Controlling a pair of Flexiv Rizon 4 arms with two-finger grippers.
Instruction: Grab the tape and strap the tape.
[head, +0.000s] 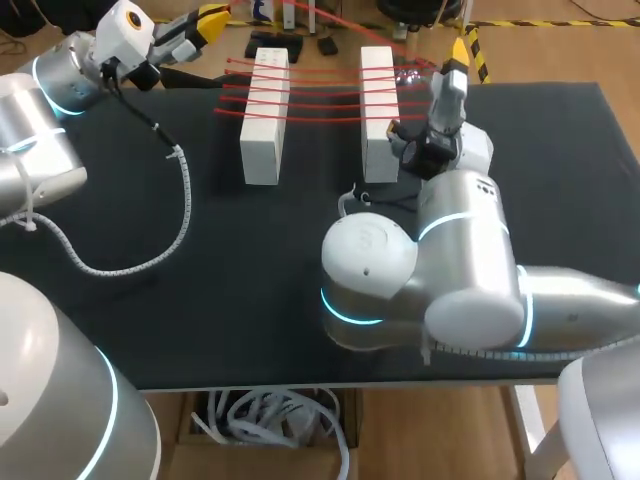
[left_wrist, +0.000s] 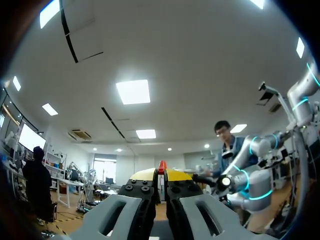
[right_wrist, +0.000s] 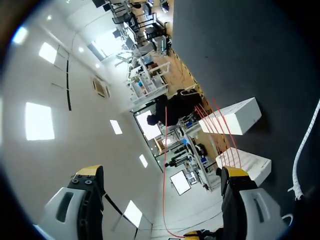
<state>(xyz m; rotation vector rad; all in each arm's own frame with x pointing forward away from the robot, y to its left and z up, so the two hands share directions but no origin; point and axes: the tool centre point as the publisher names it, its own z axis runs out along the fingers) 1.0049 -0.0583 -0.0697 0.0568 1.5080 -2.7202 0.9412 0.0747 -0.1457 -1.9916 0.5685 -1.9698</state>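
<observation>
Two white blocks (head: 265, 115) (head: 380, 112) stand side by side on the black table, with several strands of red tape (head: 325, 85) stretched across them. My left gripper (head: 213, 20) is raised beyond the table's far left corner, shut on the red tape end (left_wrist: 161, 166), which shows between its yellow tips (left_wrist: 145, 174). My right gripper (head: 458, 50) stands open just to the right of the right block. In the right wrist view a loose red tape strand (right_wrist: 164, 165) runs between its wide-apart fingers (right_wrist: 90, 172), touching neither. The blocks (right_wrist: 232, 117) lie ahead of it.
A white spiral cable (head: 180, 200) trails from my left arm across the table's left half. My right arm's bulky joints (head: 430, 270) take up the middle right of the table (head: 150, 310). Another white cable (right_wrist: 305, 150) shows beside the right gripper.
</observation>
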